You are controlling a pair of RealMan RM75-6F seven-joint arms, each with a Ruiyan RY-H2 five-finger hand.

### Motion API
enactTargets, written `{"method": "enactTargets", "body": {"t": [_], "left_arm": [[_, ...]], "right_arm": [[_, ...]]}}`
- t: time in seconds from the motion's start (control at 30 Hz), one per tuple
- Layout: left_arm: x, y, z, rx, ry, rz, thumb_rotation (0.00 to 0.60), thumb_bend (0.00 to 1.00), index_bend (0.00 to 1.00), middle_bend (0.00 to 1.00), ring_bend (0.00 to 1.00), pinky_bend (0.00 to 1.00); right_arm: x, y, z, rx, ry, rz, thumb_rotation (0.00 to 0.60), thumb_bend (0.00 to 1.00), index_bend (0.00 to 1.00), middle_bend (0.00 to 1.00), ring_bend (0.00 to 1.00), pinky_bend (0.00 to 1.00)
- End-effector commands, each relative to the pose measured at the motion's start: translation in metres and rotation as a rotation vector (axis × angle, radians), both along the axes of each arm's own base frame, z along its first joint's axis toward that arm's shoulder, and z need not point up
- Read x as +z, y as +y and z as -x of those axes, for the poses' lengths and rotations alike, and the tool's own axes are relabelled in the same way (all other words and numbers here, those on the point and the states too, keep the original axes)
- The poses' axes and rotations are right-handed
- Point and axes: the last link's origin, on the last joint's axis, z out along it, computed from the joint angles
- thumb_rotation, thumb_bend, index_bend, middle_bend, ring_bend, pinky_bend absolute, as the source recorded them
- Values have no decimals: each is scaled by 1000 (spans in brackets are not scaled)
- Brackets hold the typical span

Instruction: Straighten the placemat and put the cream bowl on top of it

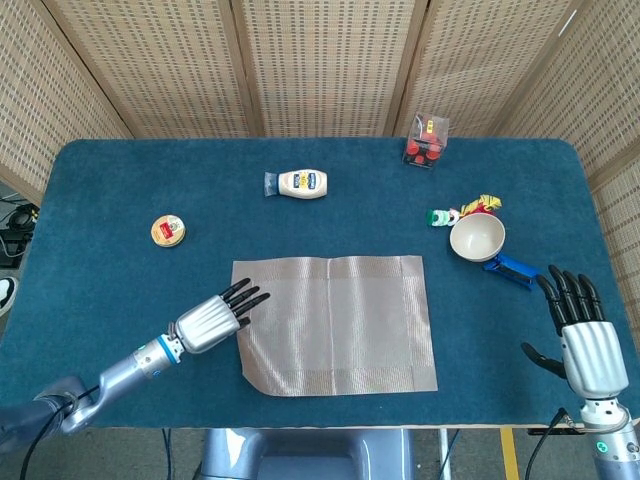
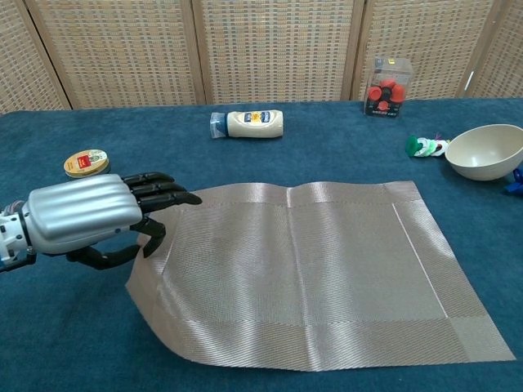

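The tan woven placemat (image 1: 335,325) (image 2: 302,278) lies nearly flat in the middle of the blue table, with a slight ridge at its far edge and its near left corner a little raised. My left hand (image 1: 215,318) (image 2: 90,216) pinches its left edge, fingers on top and thumb beneath. The cream bowl (image 1: 477,238) (image 2: 485,152) stands upright on the table, off the mat to its far right. My right hand (image 1: 583,335) hovers near the front right corner with fingers spread and nothing in it; it shows in the head view only.
A mayonnaise bottle (image 1: 300,184) lies at the back centre and a round tin (image 1: 168,231) at the left. A clear box of red pieces (image 1: 426,140) stands at the back right. A small green-and-white item (image 1: 442,216), a wrapper (image 1: 480,205) and a blue object (image 1: 510,268) crowd the bowl.
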Motion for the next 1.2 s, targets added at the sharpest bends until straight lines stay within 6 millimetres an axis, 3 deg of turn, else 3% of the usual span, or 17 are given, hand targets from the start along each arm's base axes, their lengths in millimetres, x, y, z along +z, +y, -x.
{"method": "enactTargets", "body": {"t": [0.03,0.6,0.63,0.7,0.73,0.8,0.83,1.03,1.2], "left_arm": [[4,-4,9,11,27,-13,600,577,806,0,0,0],[21,-14,40,55,63,-35,600,572,799,0,0,0],[22,-14,40,54,64,-38,600,516,761,0,0,0],[25,-14,42,51,66,-43,600,255,529,0,0,0],[26,-15,43,51,63,-42,600,94,308,0,0,0],[29,-17,46,71,60,-27,600,0,52,0,0,0],[30,-18,48,86,59,-18,600,0,1,0,0,0],[64,-23,53,166,16,-57,600,0,0,0,0,0],[108,-30,49,249,-94,-158,600,0,0,0,0,0]], "right_arm": [[0,1,0,2,0,0,600,0,45,0,0,0],[1,3,-2,9,-2,1,600,0,56,0,0,0],[1,3,-2,10,-2,1,600,0,56,0,0,0],[1,4,-2,10,-1,1,600,0,58,0,0,0],[1,4,-2,10,-1,1,600,0,59,0,0,0],[2,4,-2,10,-1,1,600,0,62,0,0,0],[2,4,-2,10,-1,1,600,0,62,0,0,0],[1,3,1,-7,6,-5,600,0,63,0,0,0],[-1,-2,6,-35,26,-9,600,0,64,0,0,0]]}}
